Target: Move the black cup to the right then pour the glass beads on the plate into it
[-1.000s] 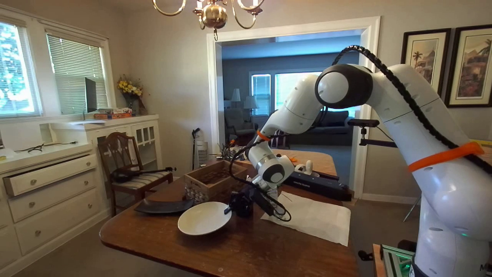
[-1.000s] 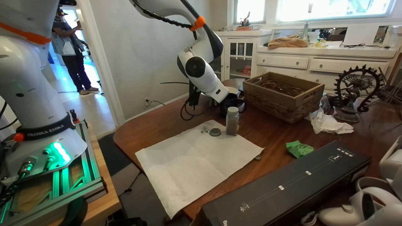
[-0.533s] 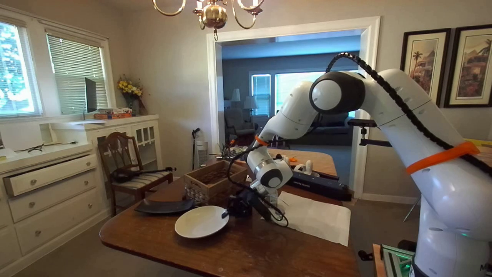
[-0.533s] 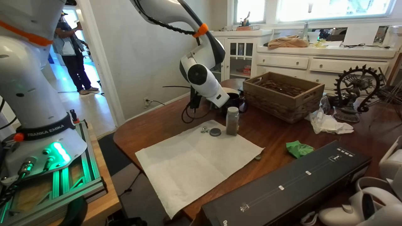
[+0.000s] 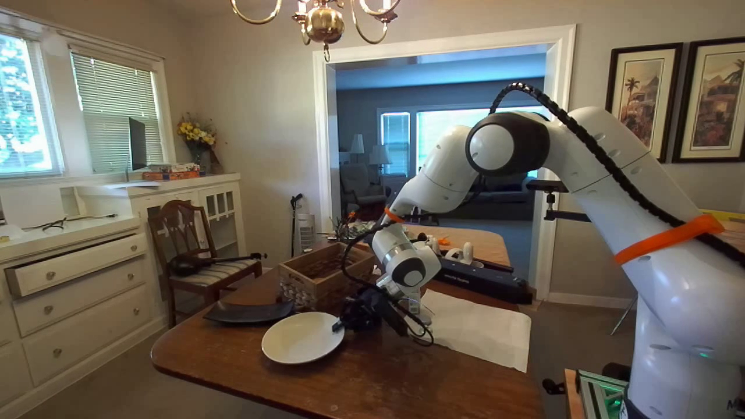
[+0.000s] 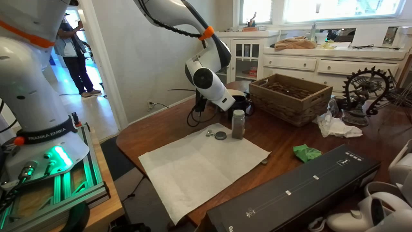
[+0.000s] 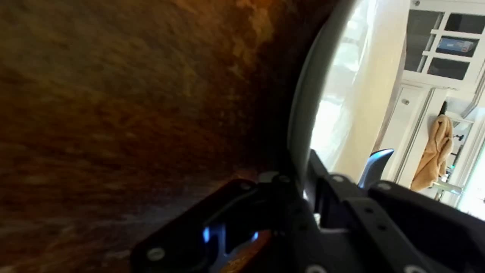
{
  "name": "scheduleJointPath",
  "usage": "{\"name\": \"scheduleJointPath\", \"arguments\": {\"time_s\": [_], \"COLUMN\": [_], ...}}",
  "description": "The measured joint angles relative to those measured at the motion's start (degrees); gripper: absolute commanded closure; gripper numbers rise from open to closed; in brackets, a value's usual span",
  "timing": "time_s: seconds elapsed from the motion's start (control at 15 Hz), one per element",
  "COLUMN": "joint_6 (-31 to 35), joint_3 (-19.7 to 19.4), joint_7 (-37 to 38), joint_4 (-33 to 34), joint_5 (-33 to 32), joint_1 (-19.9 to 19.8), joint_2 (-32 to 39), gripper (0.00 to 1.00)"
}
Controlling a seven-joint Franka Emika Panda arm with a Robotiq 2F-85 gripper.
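My gripper (image 5: 337, 327) is shut on the rim of the round white plate (image 5: 300, 340) in an exterior view. The plate also shows behind the black gripper body in an exterior view (image 6: 236, 92). In the wrist view the plate rim runs between the fingers (image 7: 301, 167), and the white inside of the plate (image 7: 363, 113) faces right, away from the bare wood. A pale bright patch lies inside it; I cannot tell whether this is beads or glare. I cannot make out the black cup, which is hidden or out of view. I cannot tell whether the plate touches the table.
The brown woven basket (image 5: 326, 273) stands behind the plate, beside a dark shallow tray (image 5: 250, 312). A clear jar (image 6: 238, 125), a grey lid (image 6: 220, 135) and small clear bits (image 6: 210, 132) are at the far edge of the white mat (image 6: 199, 174). A long black box (image 6: 293, 193) lies near.
In an exterior view, my gripper and the held plate have moved slightly left and lower in the picture together, and the arm has dipped a little. The objects on the table have not moved.
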Motion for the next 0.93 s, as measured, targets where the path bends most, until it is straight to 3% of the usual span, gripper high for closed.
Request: {"name": "scheduleJointPath", "arguments": {"time_s": [0.47, 0.93], "joint_6": [0.07, 11.52], "joint_3": [-0.53, -2.94], "joint_7": [1.22, 5.76], "joint_4": [-1.31, -12.70], "joint_5": [-1.06, -18.49], "joint_1": [0.73, 4.21], "joint_2": [-2.57, -11.99], "gripper": [0.01, 0.00]}}
